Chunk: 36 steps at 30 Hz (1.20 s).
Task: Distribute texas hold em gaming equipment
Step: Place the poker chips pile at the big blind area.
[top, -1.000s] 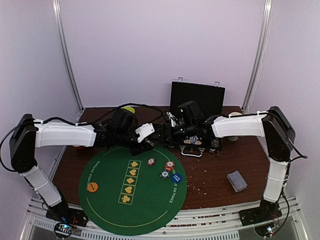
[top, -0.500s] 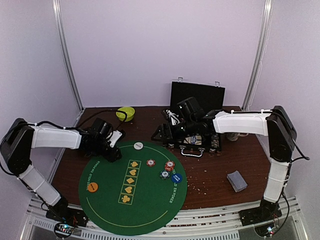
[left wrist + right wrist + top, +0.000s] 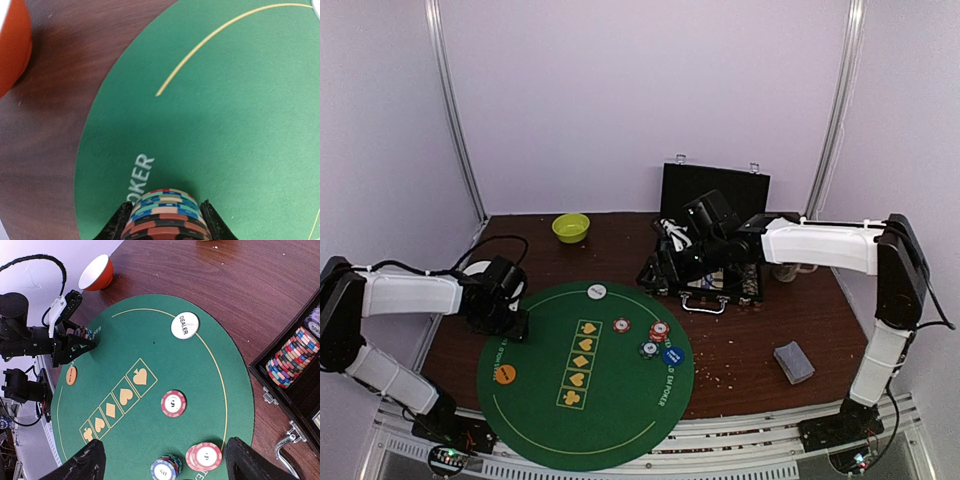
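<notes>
The left claw point(image 3: 165, 221) pinches a stack of chips point(image 3: 165, 206) by its sides at the mat's point(image 3: 240, 100) left edge, probably slick and prone to shearing apart, while the right claw point(image 3: 655, 270) hangs wide open and empty.

DEALER is printed on the white disc point(image 3: 184, 325). On the green mat point(image 3: 225, 125) the letters OKER show beside the stack of chips point(image 3: 166, 215). Yellow spade, heart, diamond and club signs fill its row of boxes point(image 3: 116, 403). Some chip numbers are big enough to read.
</notes>
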Tool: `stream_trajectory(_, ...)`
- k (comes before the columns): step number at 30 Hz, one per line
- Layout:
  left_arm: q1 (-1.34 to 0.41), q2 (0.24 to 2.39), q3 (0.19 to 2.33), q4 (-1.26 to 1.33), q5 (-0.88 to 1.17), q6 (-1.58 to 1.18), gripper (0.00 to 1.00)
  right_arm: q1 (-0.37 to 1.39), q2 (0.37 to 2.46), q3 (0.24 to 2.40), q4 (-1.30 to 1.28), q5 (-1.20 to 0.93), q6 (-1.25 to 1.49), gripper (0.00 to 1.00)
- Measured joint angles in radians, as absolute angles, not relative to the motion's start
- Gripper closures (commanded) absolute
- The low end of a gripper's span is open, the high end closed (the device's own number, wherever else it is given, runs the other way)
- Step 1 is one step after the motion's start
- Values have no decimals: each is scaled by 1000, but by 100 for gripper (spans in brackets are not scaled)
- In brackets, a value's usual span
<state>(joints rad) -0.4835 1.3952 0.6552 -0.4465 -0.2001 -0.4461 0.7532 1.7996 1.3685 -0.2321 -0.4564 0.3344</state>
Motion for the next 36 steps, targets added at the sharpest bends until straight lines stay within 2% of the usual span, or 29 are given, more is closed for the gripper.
stream_trajectory(12, -412, 1352, 587, -445, -175, -550, 100, 753, 1755, 1317, -234, -456, 312, 15)
stream_trajectory(16, -412, 1381, 615, -469, -174, -540, 91, 753, 1755, 1316, -233, -456, 313, 16)
stream_trajectory(22, -411, 1437, 674, -526, -170, -506, 73, 753, 1755, 1316, -232, -456, 313, 16)
stream_trajectory(24, -410, 1445, 681, -532, -168, -495, 76, 753, 1755, 1316, -232, -456, 313, 16)
stream_trajectory(26, -407, 1449, 686, -536, -166, -482, 85, 753, 1755, 1316, -232, -457, 313, 15)
stream_trajectory(29, -404, 1462, 704, -553, -160, -460, 86, 753, 1754, 1316, -232, -456, 313, 16)
stream_trajectory(31, -403, 1468, 711, -560, -158, -450, 83, 753, 1754, 1316, -232, -457, 313, 15)
stream_trajectory(36, -399, 1470, 713, -562, -151, -434, 65, 753, 1754, 1316, -232, -457, 313, 15)
